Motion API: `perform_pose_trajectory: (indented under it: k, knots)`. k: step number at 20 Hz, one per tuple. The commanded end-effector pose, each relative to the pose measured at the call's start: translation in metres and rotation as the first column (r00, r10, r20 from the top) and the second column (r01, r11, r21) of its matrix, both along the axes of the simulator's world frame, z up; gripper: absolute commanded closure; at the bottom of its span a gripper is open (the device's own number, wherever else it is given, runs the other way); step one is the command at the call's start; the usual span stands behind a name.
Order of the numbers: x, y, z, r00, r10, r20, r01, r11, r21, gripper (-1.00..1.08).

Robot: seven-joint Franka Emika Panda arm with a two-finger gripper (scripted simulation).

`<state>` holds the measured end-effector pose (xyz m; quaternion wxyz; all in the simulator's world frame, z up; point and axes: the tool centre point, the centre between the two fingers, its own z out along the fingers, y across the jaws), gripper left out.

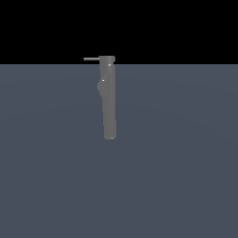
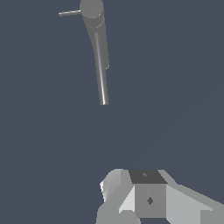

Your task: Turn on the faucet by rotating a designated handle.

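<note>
The faucet [image 1: 109,97] is a tall, narrow, mid-grey column standing on the flat grey-blue floor, with a small bump on the side facing the exterior view's left. Its handle [image 1: 91,59], a thin light-grey rod, sticks out sideways from the column's top toward the exterior view's left. In the wrist view the faucet [image 2: 99,48] is seen from above, with the handle [image 2: 69,13] pointing off its cap. My gripper [image 2: 131,186] shows only as pale grey blocks at the frame's edge, well apart from the faucet and holding nothing. The arm is out of the exterior view.
A plain grey-blue floor [image 1: 176,176] stretches all around the faucet, under a black background. No other objects show in either view.
</note>
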<state>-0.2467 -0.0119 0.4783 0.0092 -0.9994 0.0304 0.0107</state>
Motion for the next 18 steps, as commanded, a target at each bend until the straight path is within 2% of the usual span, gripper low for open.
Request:
perform_pose_trajectory:
  k: [1, 13, 18]
  knots:
    - [0.0, 0.0, 0.0, 1.0, 0.0, 0.0, 0.0, 1.0, 0.0, 1.08]
    - [0.003, 0.005, -0.001, 1.0, -0.015, -0.021, 0.015, 1.0, 0.01, 1.08]
    - [0.012, 0.006, -0.002, 1.0, -0.013, -0.02, 0.013, 1.0, 0.008, 1.08]
